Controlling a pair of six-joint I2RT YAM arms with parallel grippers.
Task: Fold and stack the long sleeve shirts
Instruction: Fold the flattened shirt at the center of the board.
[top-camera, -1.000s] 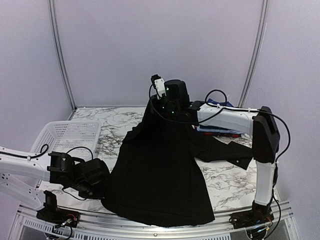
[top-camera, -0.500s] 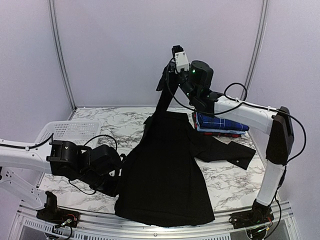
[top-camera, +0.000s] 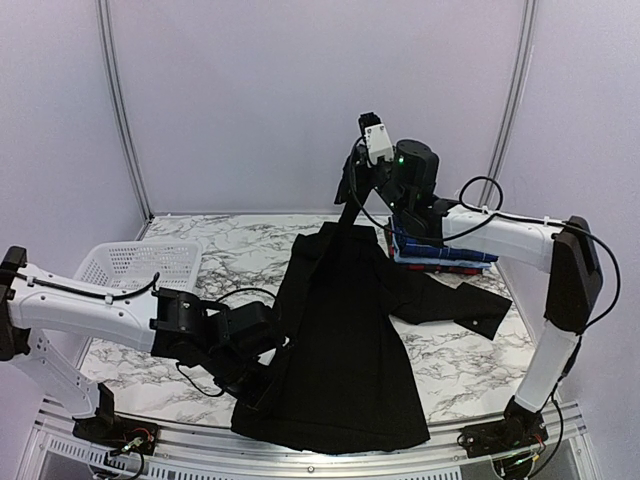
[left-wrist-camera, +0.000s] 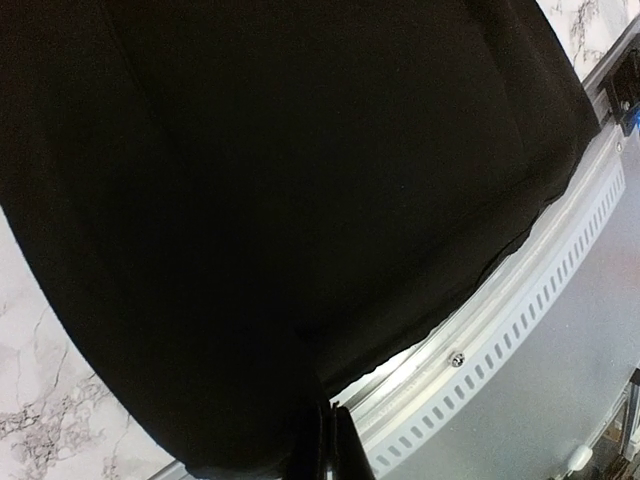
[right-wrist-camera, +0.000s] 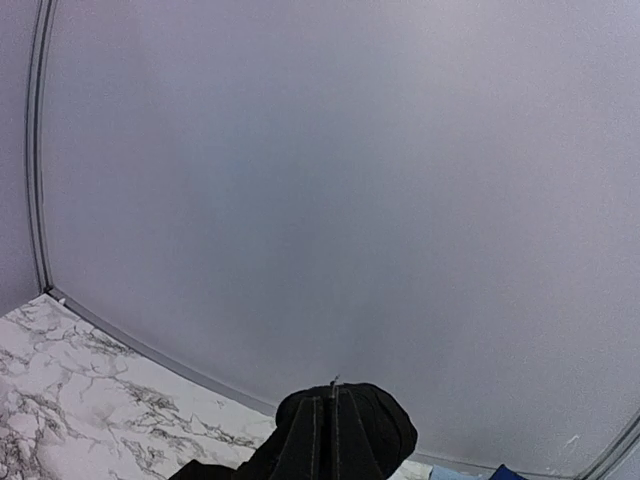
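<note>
Black shirt (top-camera: 340, 330) stretches for folding, clamped at its near hem by left end effector (left-wrist-camera: 325, 445), aloft by right end effector (right-wrist-camera: 333, 415).

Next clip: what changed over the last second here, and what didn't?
The right gripper, shut on the black shirt at its top, rose and swung right, stretching the cloth upward. The left gripper, shut on the left hem, carried that edge rightward, narrowing the shirt. The folded stack, the basket and the outstretched sleeve stayed put.
</note>
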